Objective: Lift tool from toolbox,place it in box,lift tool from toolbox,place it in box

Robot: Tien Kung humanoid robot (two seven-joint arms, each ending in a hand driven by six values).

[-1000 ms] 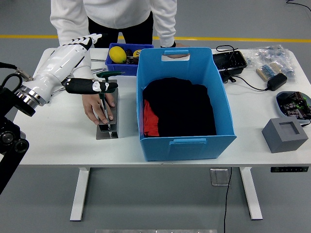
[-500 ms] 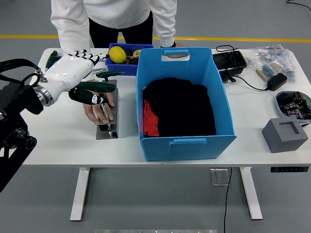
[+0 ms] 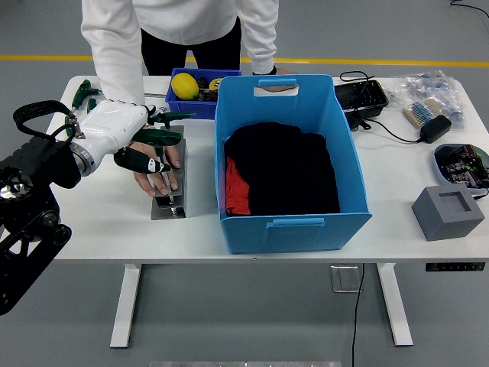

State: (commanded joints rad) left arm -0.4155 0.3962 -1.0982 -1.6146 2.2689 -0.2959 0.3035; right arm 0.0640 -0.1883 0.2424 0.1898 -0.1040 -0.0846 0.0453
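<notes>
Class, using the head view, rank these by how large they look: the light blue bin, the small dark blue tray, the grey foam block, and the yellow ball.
1. Light blue bin
2. Dark blue tray, partly hidden behind the bin
3. Grey foam block
4. Yellow ball

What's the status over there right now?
Left hand at green-handled T-wrench in grey metal holder, grasp unclear. Right hand out of view. Person's hand pressing holder, in the way. Large blue plastic box waiting.

The left hand (image 3: 137, 145) partly hides the person's hand (image 3: 159, 170) beneath it.
</notes>
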